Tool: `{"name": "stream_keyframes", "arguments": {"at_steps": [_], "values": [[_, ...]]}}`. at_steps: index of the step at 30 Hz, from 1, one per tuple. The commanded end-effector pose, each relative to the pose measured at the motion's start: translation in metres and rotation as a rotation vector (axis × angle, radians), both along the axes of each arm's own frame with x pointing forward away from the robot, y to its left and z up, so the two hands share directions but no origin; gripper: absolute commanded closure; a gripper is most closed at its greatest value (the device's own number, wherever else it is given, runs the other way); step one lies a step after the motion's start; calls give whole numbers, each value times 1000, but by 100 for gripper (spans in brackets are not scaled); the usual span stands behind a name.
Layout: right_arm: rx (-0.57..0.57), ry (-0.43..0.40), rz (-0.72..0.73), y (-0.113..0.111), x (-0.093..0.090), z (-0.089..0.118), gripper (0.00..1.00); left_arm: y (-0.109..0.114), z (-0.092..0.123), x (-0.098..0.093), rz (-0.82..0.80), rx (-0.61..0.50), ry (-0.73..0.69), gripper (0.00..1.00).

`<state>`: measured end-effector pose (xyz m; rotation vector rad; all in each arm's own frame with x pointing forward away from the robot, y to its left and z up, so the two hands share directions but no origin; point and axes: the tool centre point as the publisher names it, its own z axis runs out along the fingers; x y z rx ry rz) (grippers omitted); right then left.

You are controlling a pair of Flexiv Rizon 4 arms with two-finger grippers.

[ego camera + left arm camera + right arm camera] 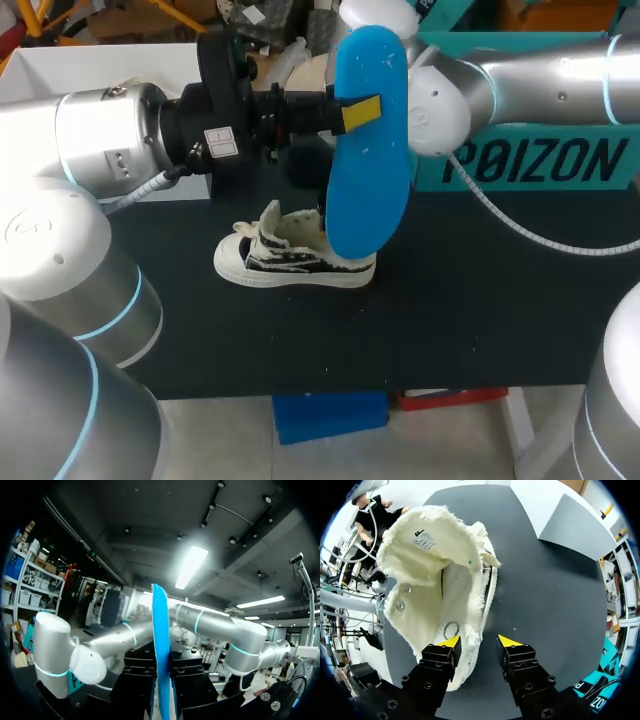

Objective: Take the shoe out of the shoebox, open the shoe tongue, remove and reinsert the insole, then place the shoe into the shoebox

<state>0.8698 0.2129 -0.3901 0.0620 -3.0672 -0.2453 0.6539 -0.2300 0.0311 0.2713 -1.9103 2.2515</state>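
Left claw pinching the blue insole, held upright in the air just over the shoe. Right claw spread, 2 fingers empty, above the shoe's rim. Shoe sits on its sole on the black table, tongue folded open.

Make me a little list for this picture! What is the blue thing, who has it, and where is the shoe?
blue thing: the insole, out of the shoe
insole position: upright in the air, above the shoe
left gripper: shut on the insole
shoe: white with black marks, standing on the dark table, tongue folded open
right gripper: open at the shoe's heel end, one finger over the inside, the other outside its side
step left: insole not yet back in
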Motion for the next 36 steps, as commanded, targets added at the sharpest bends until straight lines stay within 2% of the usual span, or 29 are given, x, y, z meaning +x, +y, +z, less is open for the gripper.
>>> {"name": "stream_keyframes", "arguments": {"at_steps": [1, 7, 14, 15, 18, 22, 36], "values": [[-172, 2, 13, 10, 2, -5, 58, -1, -1, -2, 3, 1, 0, 100], [-184, 5, 8, 12, 0, -10, 64, -1, -1, -2, 3, 1, 0, 100], [-149, 14, -8, 13, -3, -16, 64, -1, -1, -2, 3, 1, 0, 100], [-145, 15, -9, 12, -4, -19, 67, -1, -1, -2, 3, 1, 0, 100], [-137, 18, 3, 12, -3, -22, 100, -1, -1, -2, 3, 1, 0, 100], [-103, 49, 28, 17, -3, -19, 100, -1, -1, -2, 3, 1, 0, 100], [-103, 49, 28, 17, -3, -19, 100, -1, -1, -2, 3, 1, 0, 100]]}}
